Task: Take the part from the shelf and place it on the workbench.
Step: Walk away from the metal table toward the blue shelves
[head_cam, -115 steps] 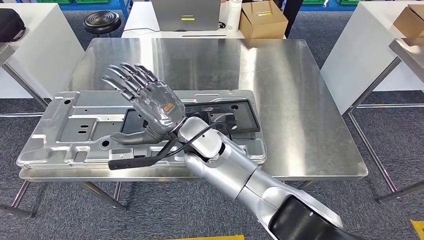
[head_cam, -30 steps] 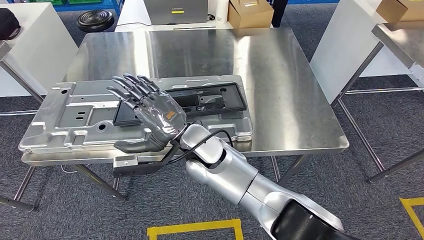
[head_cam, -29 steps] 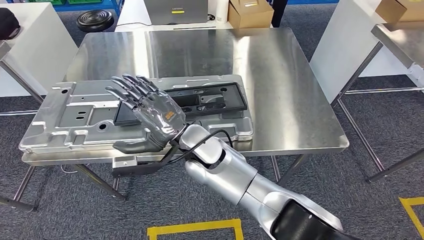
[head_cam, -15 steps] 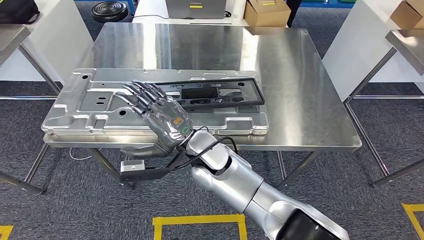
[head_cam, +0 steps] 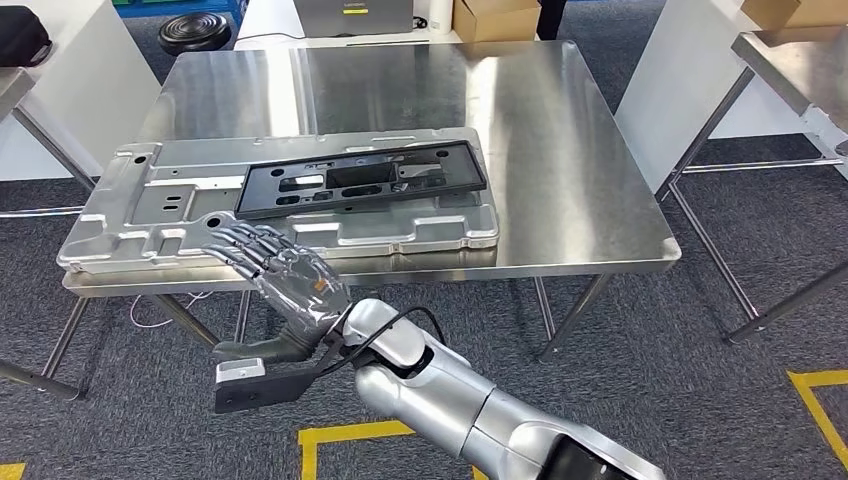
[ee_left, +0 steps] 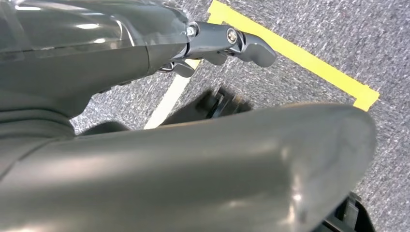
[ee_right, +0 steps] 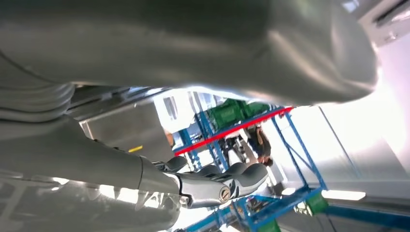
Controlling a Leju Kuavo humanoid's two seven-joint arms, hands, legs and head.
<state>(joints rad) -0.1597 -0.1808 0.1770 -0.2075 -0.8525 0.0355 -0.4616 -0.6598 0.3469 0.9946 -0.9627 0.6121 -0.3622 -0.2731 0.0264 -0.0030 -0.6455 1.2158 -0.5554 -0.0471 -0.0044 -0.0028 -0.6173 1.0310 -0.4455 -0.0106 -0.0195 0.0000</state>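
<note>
At the far left of the head view, a white table (head_cam: pixel 60 90) with a dark bag (head_cam: pixel 22 35) on it is seen in the upper left corner. Just right of it, the steel workbench (head_cam: pixel 560 150) fills the upper middle of the frame. On its near left portion a large stamped metal panel (head_cam: pixel 150 215) is laid flat, its left end reaching the bench's left edge. The part (head_cam: pixel 360 178), a black rectangular frame with cut-outs, is lying flat on top of this panel, slightly tilted, in the upper centre of the frame and touched by no hand.

Below the panel's front edge, in the lower left of centre, the right hand (head_cam: pixel 275 290) is held empty with its fingers spread apart and its palm turned down, over the grey carpet in front of the bench. The silver arm runs from it to the bottom right of centre. Yellow floor tape (head_cam: pixel 340 435) is seen beneath it.

In the left wrist view the left hand (ee_left: pixel 145 159) is shown over grey carpet, one dark finger (ee_left: pixel 232 43) extended; whether it is apart or closed cannot be told.

At the upper right of the head view, a second white table (head_cam: pixel 690 70) is seen.
</note>
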